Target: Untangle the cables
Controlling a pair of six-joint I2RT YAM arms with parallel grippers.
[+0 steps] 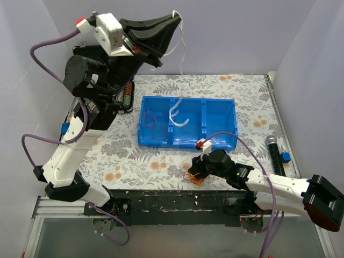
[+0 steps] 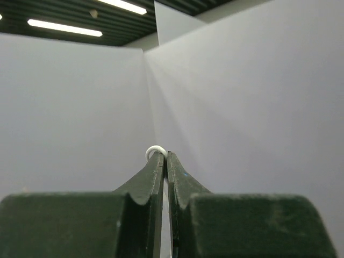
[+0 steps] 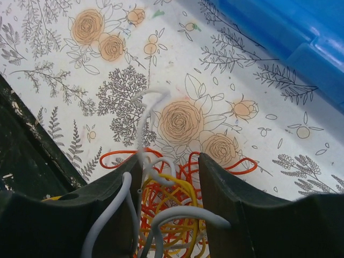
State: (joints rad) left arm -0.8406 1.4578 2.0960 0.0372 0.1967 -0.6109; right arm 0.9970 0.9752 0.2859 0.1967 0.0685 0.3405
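Observation:
A tangle of cables (image 3: 172, 209), orange, red, yellow and white, lies on the floral mat near the front edge (image 1: 194, 179). My right gripper (image 3: 169, 164) is open, its jaws straddling the tangle, low over the mat (image 1: 196, 173). My left gripper (image 1: 174, 22) is raised high at the back and is shut on a thin white cable (image 1: 183, 49) that hangs down from it. The cable's loop shows at the fingertips (image 2: 154, 150). A red cable (image 1: 153, 126) lies in the left compartment of a blue bin (image 1: 220, 145) and a white cable (image 1: 177, 115) in the middle one.
A black microphone (image 1: 274, 153) and a small blue object (image 1: 286, 157) lie at the right of the mat. A black battery holder (image 1: 128, 97) sits left of the bin. Grey walls close in the sides and back. The black table edge (image 1: 177, 196) runs just in front of the tangle.

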